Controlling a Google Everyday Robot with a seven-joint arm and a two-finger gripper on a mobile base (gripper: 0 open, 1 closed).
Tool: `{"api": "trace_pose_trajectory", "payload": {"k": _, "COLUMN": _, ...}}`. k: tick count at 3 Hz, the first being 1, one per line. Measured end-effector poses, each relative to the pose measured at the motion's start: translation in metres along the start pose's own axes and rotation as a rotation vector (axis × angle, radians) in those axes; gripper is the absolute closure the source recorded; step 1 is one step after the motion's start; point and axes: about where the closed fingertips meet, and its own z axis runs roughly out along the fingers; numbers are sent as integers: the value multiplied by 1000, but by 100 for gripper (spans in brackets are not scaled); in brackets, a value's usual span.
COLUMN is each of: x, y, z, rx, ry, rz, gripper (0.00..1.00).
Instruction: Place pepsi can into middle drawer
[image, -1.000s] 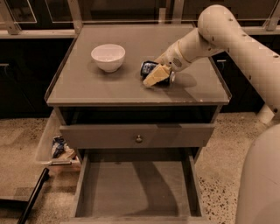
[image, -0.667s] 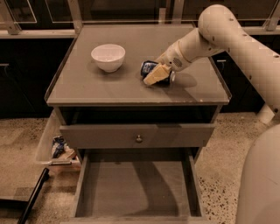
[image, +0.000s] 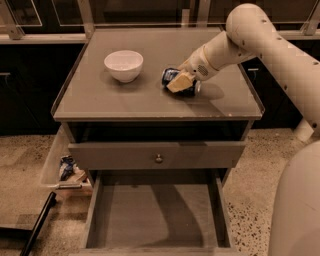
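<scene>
Partly hidden: the pincer (image: 180, 82) covers much of your pepsi can (image: 170, 75) on the counter (image: 150, 102)
You cannot tell its grip; white bowl (image: 123, 65) nearby, middle drawer (image: 157, 210) open below

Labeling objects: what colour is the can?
The can is dark blue, white marks, at the gripper on the tabletop; camera view.

No text can be read anywhere. The light markings on the pepsi can (image: 171, 75) form no legible letters. The gripper (image: 181, 83) is at it, on the cabinet top (image: 125, 102).
</scene>
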Motion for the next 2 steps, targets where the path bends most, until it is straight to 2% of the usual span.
{"api": "trace_pose_trajectory", "payload": {"k": 1, "x": 8, "y": 13, "z": -11, "rx": 21, "ry": -17, "rz": 1, "gripper": 100}}
{"api": "trace_pose_trajectory", "payload": {"k": 2, "x": 19, "y": 41, "z": -35, "rx": 51, "ry": -68, "rz": -13, "gripper": 100}}
